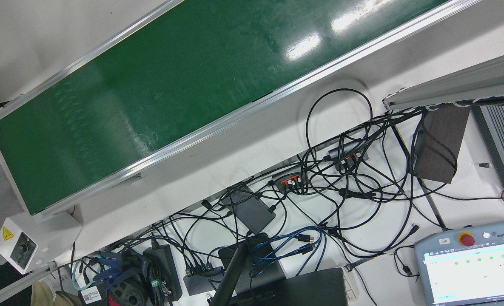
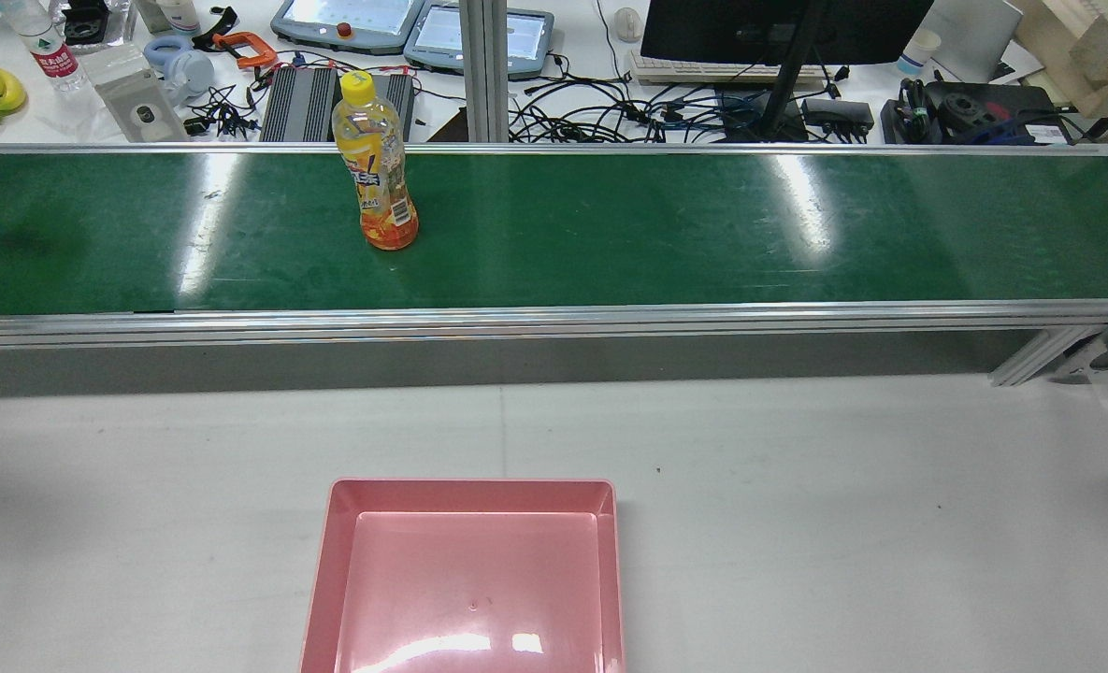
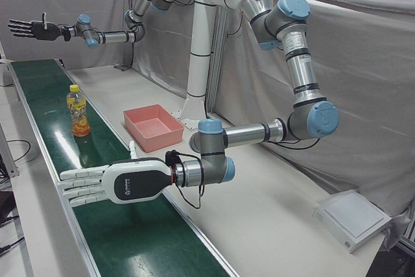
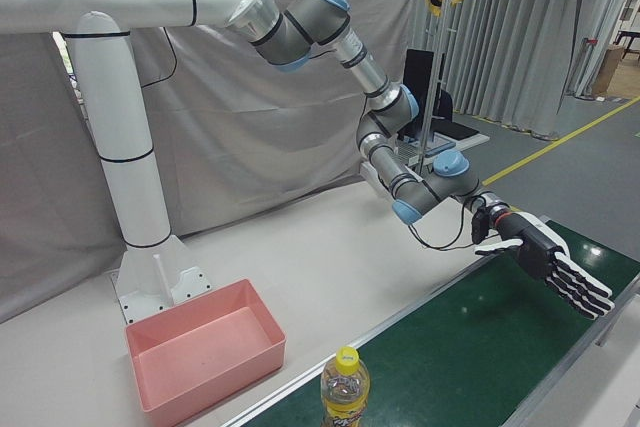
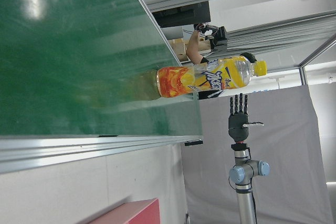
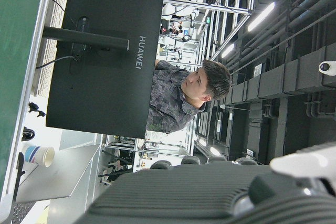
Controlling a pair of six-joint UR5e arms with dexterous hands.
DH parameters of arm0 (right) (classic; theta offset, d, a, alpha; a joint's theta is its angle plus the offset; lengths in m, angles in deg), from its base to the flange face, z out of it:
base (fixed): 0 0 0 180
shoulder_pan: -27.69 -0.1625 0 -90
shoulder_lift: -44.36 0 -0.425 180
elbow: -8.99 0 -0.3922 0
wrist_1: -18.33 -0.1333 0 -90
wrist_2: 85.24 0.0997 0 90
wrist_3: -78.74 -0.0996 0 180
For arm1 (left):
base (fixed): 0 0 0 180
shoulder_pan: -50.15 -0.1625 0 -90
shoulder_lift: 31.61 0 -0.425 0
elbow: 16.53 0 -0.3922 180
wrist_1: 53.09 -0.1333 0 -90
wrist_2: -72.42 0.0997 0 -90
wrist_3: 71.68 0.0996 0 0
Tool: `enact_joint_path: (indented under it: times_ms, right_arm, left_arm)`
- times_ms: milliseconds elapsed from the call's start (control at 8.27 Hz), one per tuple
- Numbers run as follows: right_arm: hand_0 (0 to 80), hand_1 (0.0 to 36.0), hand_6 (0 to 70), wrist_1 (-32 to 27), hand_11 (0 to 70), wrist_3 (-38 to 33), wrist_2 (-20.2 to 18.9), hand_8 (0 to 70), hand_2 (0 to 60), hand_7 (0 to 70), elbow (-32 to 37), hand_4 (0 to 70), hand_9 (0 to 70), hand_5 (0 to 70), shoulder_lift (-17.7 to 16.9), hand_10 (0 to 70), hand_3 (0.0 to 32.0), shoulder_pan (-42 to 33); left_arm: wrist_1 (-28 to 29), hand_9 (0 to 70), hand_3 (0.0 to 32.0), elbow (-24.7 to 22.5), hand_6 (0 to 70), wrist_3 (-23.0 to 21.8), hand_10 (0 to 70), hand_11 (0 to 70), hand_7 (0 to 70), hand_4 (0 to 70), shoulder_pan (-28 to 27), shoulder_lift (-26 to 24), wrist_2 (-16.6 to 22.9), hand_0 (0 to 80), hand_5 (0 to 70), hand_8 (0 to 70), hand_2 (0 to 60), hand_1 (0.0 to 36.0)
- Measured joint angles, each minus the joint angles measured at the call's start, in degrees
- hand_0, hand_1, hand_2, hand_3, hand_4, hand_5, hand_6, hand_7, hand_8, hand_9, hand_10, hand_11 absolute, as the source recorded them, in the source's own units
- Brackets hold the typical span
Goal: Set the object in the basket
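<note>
While checking the rear view, found drink bottle (image 2: 376, 164) upright on green belt (image 2: 703, 234), left of middle, yellow cap on, orange liquid inside. Logged pink basket (image 2: 469, 488) on white counter (image 2: 797, 514) on the robot's side of the belt, well apart from the bottle. Saw no arm in the rear view. Marked left hand (image 3: 107, 183) in the left-front view, flat over the belt's near end, fingers straight and spread, grasping nothing, well apart from the bottle. Marked right hand (image 3: 29, 28) beyond the bottle, raised high over the belt's far end, fingers spread, released, nothing in it. Placed the bottle between the two hands along the belt. Caught the bottle side-on in the left hand view, right hand behind it. Got a black monitor (image 6: 105, 51) and a person (image 6: 178, 95) in the right hand view.
</note>
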Motion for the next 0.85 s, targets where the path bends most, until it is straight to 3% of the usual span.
enact_joint_path:
  times_ms: [846]
  right_arm:
    - [0.0, 0.0, 0.0, 0.0, 0.0, 0.0, 0.0, 0.0, 0.0, 0.0, 0.0, 0.0, 0.0, 0.0, 0.0, 0.0, 0.0, 0.0]
  left_arm:
    - [0.3, 0.0, 0.0, 0.1, 0.0, 0.1, 0.0, 0.0, 0.0, 0.0, -1.2, -0.6, -0.4, 62.4, 3.7, 0.0, 0.0, 11.7]
